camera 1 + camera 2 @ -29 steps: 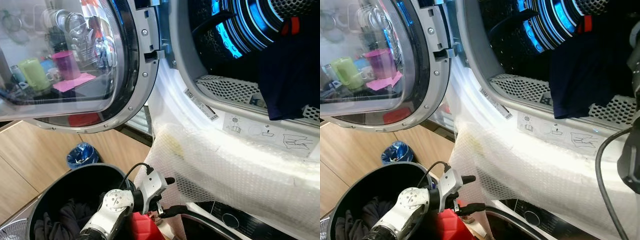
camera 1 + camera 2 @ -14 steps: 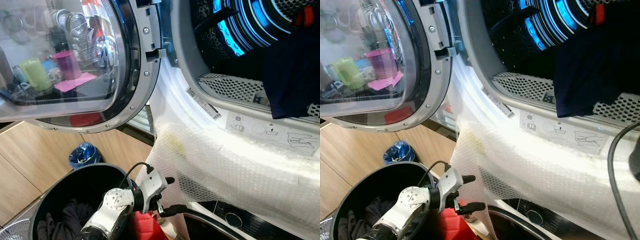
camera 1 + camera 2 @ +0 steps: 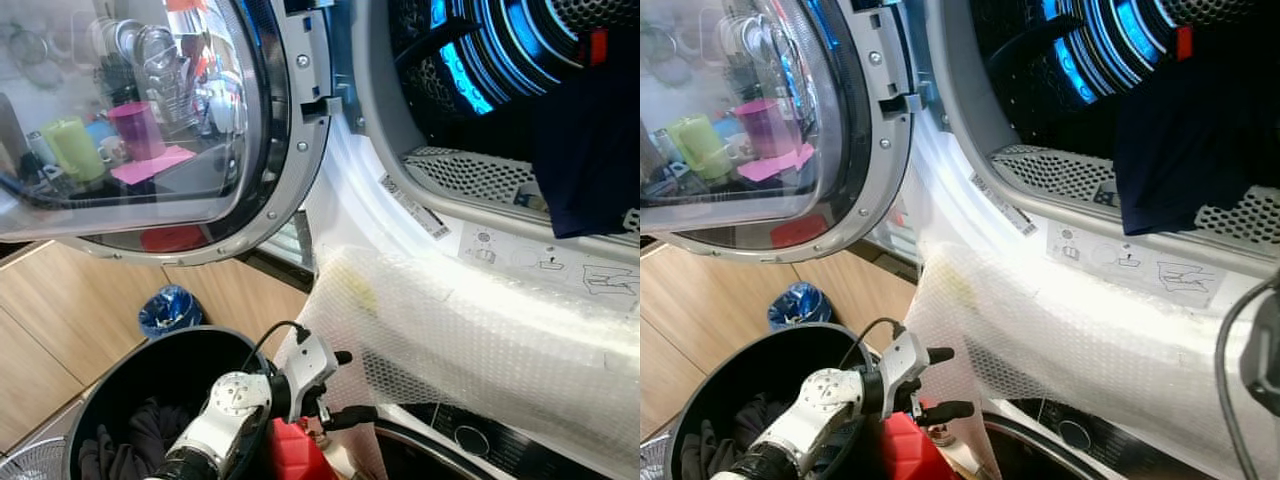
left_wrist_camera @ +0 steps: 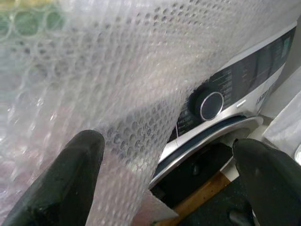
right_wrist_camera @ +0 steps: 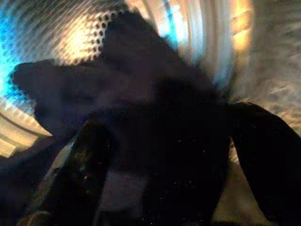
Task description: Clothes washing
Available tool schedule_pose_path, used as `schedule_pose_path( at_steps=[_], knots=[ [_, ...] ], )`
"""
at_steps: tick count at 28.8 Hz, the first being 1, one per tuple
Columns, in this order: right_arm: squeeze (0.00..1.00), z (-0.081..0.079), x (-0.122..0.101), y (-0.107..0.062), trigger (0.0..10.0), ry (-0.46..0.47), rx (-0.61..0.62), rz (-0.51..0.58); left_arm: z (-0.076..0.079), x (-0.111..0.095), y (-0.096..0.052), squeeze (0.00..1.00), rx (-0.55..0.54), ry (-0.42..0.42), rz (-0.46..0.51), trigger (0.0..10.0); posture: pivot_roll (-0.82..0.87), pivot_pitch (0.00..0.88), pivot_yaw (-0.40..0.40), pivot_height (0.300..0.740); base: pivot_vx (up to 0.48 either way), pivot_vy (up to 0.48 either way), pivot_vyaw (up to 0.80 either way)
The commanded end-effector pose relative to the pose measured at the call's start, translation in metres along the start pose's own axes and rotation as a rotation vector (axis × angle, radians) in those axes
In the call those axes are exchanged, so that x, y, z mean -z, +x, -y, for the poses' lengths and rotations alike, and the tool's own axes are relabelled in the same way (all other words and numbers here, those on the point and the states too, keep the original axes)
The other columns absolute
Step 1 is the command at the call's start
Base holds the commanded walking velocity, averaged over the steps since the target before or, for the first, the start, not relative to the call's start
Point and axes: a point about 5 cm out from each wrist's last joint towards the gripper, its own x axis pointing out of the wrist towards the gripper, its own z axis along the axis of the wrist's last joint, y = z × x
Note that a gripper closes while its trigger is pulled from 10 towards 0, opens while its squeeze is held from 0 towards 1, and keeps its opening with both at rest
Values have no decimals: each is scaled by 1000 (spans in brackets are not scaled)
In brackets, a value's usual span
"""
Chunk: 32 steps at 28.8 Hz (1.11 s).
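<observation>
Right gripper (image 5: pixel 160 155) reached deep into the drum (image 3: pixel 500 50), fingers spread around the dark garment (image 3: pixel 585 150), which hung at two o'clock over the perforated rim and had barely shifted over the last second, so loading judged unfinished. Left gripper (image 3: pixel 345 385) held open and empty at six o'clock, forearm bent above the black basket (image 3: pixel 150 375), fingertips just beside the bubble wrap (image 3: pixel 480 330).

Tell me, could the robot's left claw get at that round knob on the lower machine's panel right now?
Probably yes: the open left claw hangs near the knob, which is bare just past the bubble wrap's hanging edge.
</observation>
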Motion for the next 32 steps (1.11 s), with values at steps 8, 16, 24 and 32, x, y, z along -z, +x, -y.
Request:
schedule_pose_path(
  at_steps=[8,16,24,32],
  knots=[
    [1000,-27,10,-22,10000,0,-187,-1,-6,2,-7,0,-15,-10,-25,10000,-63,0,172,740,0,0,0],
    [0,-18,-8,-59,10000,172,-311,127,-8,0,-8,0,-26,-22,-9,10000,-57,0,171,740,0,0,0],
    [0,-16,-31,-109,10000,308,-485,301,-6,0,-9,0,-3,-25,-4,10000,-65,0,180,740,0,0,0],
    [0,-27,-41,-162,10000,516,-839,378,-12,-6,-12,0,-6,-12,2,10000,-50,0,175,740,0,0,0]
  ],
)
